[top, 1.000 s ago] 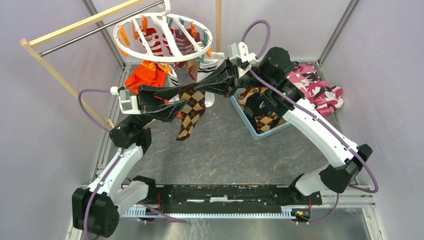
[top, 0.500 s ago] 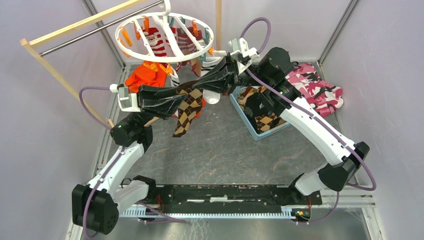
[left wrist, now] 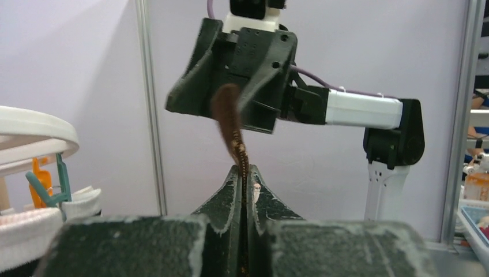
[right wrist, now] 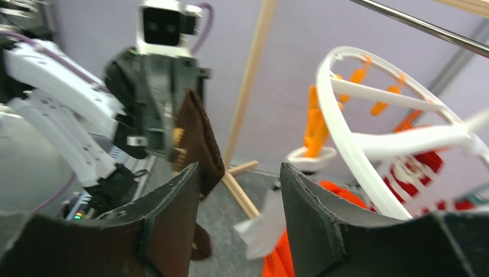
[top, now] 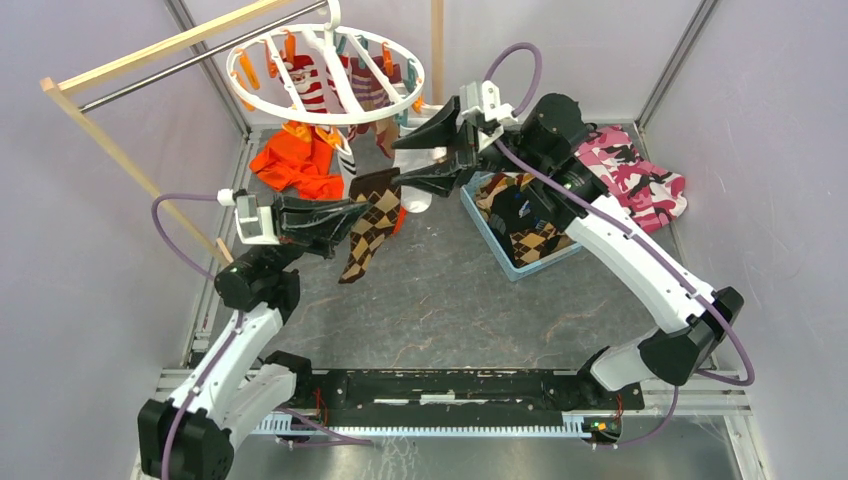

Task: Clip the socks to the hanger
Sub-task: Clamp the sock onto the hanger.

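Observation:
The white round hanger (top: 325,75) hangs at the back left with several socks clipped under it, among them a red-and-white striped one (top: 315,88). My left gripper (top: 350,214) is shut on a brown argyle sock (top: 372,222), which dangles below the ring. In the left wrist view its jaws (left wrist: 244,170) pinch the sock's edge (left wrist: 230,115). My right gripper (top: 424,156) stands open just right of the sock. Its left finger (right wrist: 170,213) touches the brown cuff (right wrist: 197,138), and nothing is between the jaws. The ring (right wrist: 346,138) lies to their right.
A blue bin (top: 478,222) holding more socks sits at centre right under the right arm. A pink camouflage cloth (top: 640,178) lies at the back right, an orange garment (top: 295,160) below the hanger. The wooden rack (top: 120,62) with its metal bar stands at the back left.
My right gripper has opened and let go of the argyle sock. My left gripper has shut on it and drawn back slightly left and nearer with the sock.

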You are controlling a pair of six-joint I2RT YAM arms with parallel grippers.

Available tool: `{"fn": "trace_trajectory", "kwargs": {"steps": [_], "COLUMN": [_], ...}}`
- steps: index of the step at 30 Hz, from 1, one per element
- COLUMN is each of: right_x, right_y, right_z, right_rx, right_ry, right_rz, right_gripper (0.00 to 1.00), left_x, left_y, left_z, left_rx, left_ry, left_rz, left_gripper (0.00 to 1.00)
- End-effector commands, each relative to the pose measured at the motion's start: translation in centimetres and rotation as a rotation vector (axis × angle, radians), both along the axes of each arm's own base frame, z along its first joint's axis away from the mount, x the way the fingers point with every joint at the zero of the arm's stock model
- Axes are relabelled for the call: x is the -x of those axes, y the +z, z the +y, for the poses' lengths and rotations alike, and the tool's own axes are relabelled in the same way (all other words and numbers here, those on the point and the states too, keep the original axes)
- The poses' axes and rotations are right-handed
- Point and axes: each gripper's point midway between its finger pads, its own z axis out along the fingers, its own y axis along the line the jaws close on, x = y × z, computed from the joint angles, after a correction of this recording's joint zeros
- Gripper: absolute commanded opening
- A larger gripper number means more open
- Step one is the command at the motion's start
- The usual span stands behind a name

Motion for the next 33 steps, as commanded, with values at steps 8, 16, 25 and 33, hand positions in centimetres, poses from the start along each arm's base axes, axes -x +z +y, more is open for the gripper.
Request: {"fn": "trace_trajectory", "kwargs": {"steps": [8, 16, 25, 33], "right_x": [-4.2, -1.2, -2.1, -2.5], "right_y": [-0.2, -1.7, -0.6, -0.6], "right_z": [-1.9, 3.6, 8.3, 12.6], "right_rx": [-0.003, 0.089, 0.007, -0.065], "right_ry": [-0.264, -0.270, -0.433, -0.524], "right_rz": [-0.077, -0.217, -0.157, -0.084], "right_gripper": [0.57, 0.39, 0.23, 0.26], "left_x": [1.4, 1.4, 1.2, 1.3], "left_y": [-8.6, -11.2, -12.8, -13.0], "left_z": [0.7, 2.9, 5.3, 6.6], "left_rx": [-0.292, -0.265, -0.181, -0.119], "left_ry": [0.174, 0.319, 0.443, 0.494], "left_rz": [0.166, 0.249, 0.354, 0.379], "left_gripper": [0.02, 0.02, 0.02, 0.02]}}
